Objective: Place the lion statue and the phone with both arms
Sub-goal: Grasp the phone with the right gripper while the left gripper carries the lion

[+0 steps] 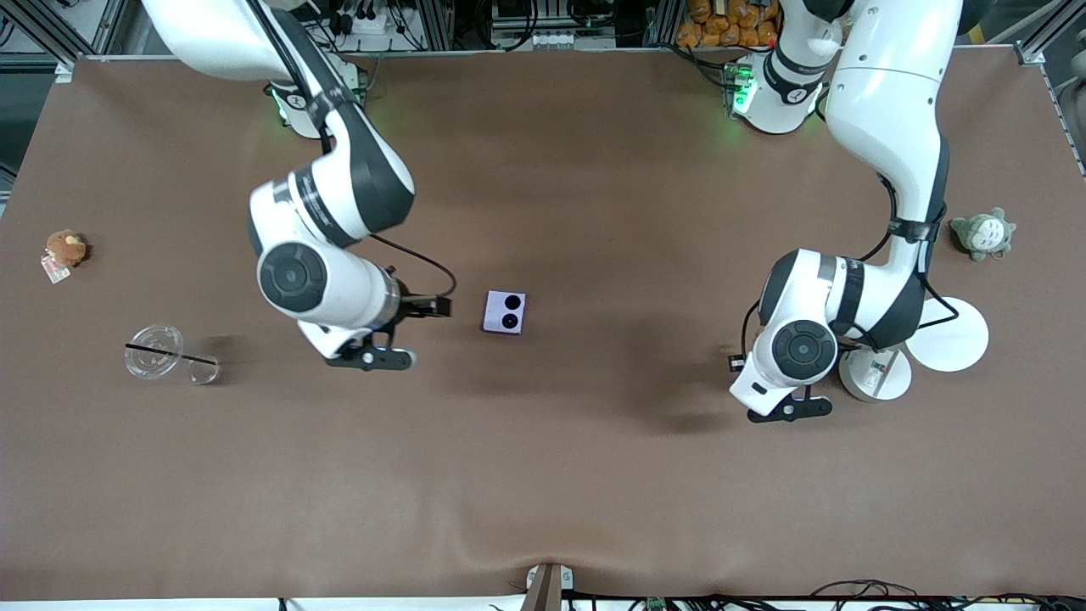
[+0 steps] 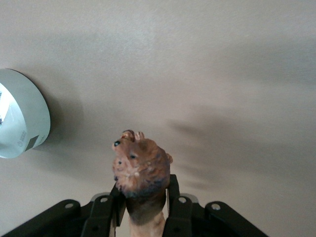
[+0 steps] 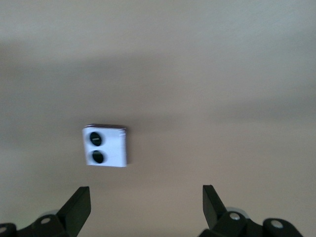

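Left gripper [image 2: 143,207]: clamping the lion statue [image 2: 139,170], hanging over bare table [image 1: 543,475].
Right gripper [image 3: 145,205]: gaping empty, hovering beside the phone [image 1: 505,312].
Progress: phone lying flat; lion awaiting placement.

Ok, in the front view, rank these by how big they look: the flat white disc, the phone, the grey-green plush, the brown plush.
Largest to smallest, as the front view shows them:
1. Flat white disc
2. Grey-green plush
3. Phone, close to the grey-green plush, so that pair is unsure
4. Brown plush
All lie on the table, so nearness barely skews this.
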Controlling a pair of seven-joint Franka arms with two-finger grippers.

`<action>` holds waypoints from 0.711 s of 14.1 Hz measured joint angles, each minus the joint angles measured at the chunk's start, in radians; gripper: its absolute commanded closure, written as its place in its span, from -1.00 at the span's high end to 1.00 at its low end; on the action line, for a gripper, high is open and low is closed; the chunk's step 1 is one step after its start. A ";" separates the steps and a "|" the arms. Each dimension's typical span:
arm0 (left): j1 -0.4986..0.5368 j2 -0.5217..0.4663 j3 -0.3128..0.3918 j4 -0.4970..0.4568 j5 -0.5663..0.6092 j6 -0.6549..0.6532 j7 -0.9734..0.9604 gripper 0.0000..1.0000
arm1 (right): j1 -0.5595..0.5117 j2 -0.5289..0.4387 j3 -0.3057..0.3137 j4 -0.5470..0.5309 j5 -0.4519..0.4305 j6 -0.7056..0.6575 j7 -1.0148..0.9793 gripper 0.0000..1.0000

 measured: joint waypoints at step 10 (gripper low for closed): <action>0.125 0.001 -0.002 -0.104 0.010 0.184 0.136 -1.00 | 0.203 0.185 -0.005 -0.025 -0.035 0.262 0.007 1.00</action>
